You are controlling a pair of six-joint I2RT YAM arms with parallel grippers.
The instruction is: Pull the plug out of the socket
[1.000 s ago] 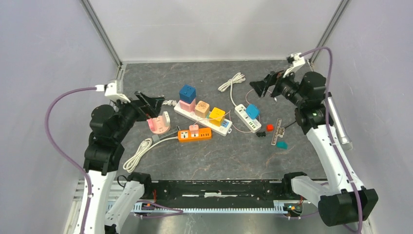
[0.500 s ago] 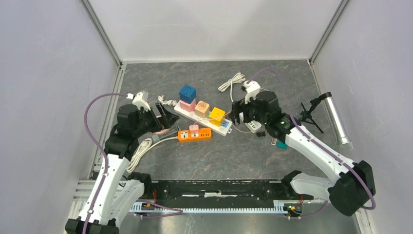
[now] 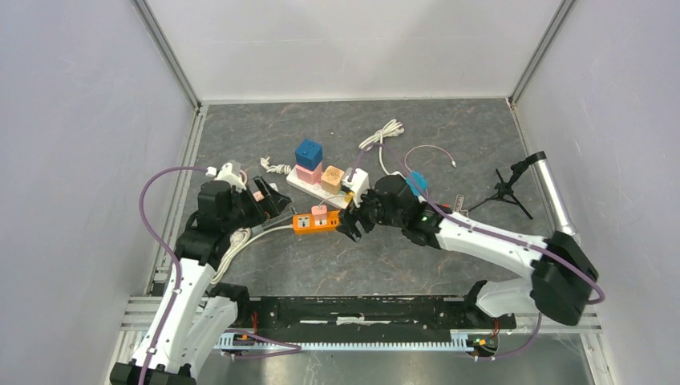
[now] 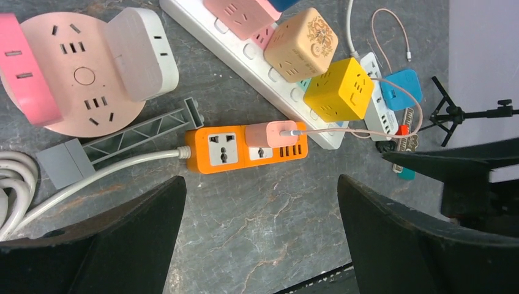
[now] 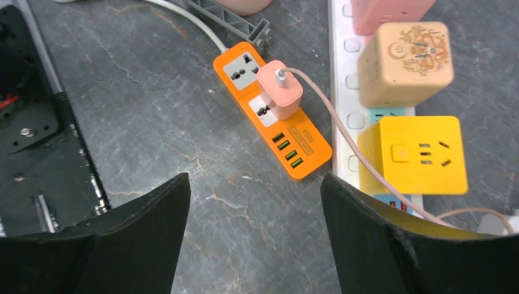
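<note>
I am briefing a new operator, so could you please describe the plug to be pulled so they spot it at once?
Find the long white power strip loaded with cube adapters; beside it lies a short orange power strip. Plugged into that is the small square pink plug, the only plug on it, with a thin pink cable leaving its top.

Top cam: high, behind arm bases, looks down on whole tabletop (image 3: 385,265). L wrist cam: close, angled down from the left, own fingers (image 4: 110,245) at frame bottom. R wrist cam: close, from the right. All 3 share orange power strip (image 3: 303,223) w/ pink plug (image 5: 280,90).
</note>
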